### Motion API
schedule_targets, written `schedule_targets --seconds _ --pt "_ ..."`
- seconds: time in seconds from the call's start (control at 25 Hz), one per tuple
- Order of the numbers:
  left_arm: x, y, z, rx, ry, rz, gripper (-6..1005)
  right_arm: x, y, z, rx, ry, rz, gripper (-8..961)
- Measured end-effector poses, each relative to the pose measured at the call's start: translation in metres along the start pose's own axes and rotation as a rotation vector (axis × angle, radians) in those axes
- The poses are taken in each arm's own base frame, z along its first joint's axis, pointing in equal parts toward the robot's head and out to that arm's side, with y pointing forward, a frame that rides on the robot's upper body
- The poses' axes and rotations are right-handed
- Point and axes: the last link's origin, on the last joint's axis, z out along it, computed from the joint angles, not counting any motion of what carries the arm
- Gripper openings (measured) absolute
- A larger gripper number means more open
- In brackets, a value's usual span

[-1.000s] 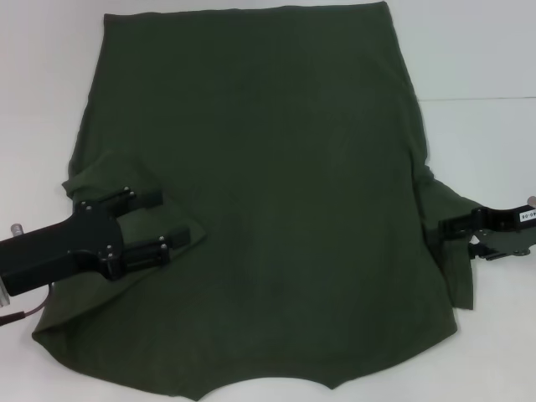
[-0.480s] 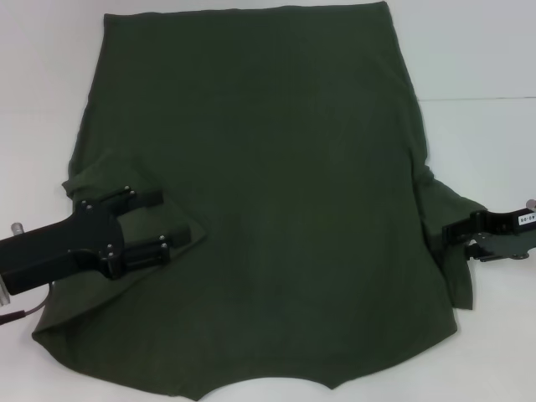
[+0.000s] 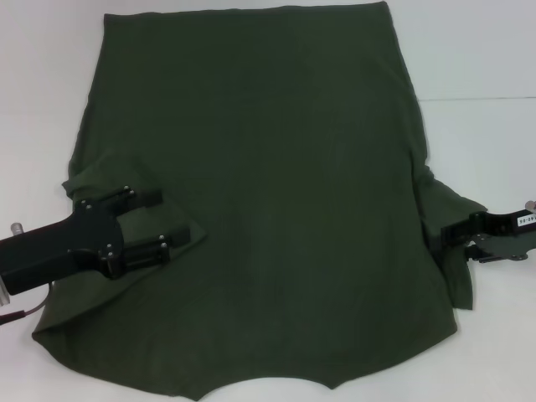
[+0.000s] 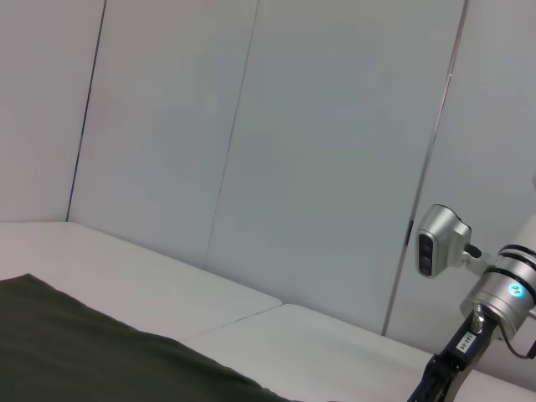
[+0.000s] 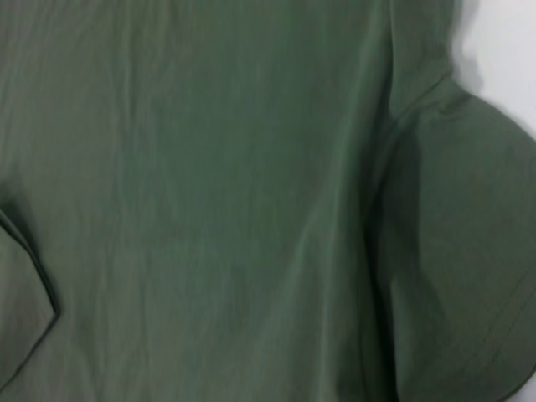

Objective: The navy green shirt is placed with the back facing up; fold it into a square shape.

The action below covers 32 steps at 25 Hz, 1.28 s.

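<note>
Shirt (image 3: 260,209) spread flat, plain side up, covering most of white tabletop (image 3: 477,50), hem toward far edge, collar at near edge. Left gripper (image 3: 167,222) hovers above left sleeve, fingers spread, sleeve flap folded inward over body between them. Right gripper (image 3: 448,233) at right sleeve edge, near tabletop's right edge; clamped or released, cannot tell. Right wrist view: shirt cloth, wrinkled at sleeve seam, and some white table. Left wrist view: pale wall panels (image 4: 276,151), right arm (image 4: 494,310) far off.

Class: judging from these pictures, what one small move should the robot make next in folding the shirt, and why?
Probably ease the right gripper inward onto the right sleeve. The left gripper already hovers above the left sleeve folded over the dark olive-green cloth T-shirt, while the right sleeve is spread outward on the white table.
</note>
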Motion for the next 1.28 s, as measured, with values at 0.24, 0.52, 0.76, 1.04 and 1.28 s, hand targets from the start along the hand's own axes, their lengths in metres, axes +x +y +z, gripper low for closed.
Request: schedule_targets --seconds 0.24,0.52,0.76,1.04,1.28 --pt "-0.0004 0.0005 0.0006 -0.001 0.002 -0.003 847 -0.0003 0.0004 0.0001 -0.001 0.0 -0.001 469" --pt "-0.001 0.0007 0.0 0.0 0.001 -0.003 846 -0.0004 0.0005 0.0001 0.0 0.0 0.001 447" --pt "-0.0013 0.0008 -0.0004 0.001 0.001 -0.002 847 -0.0004 0.0002 0.0012 0.004 -0.002 0.003 429" --pt "-0.0004 0.0005 0.0004 -0.001 0.001 0.001 847 0.0006 -0.0009 0.0033 0.013 -0.004 0.005 408" --pt "0.001 -0.0001 0.0004 0.002 0.008 0.004 846 0.0004 -0.0011 0.0031 0.015 -0.003 0.004 362"
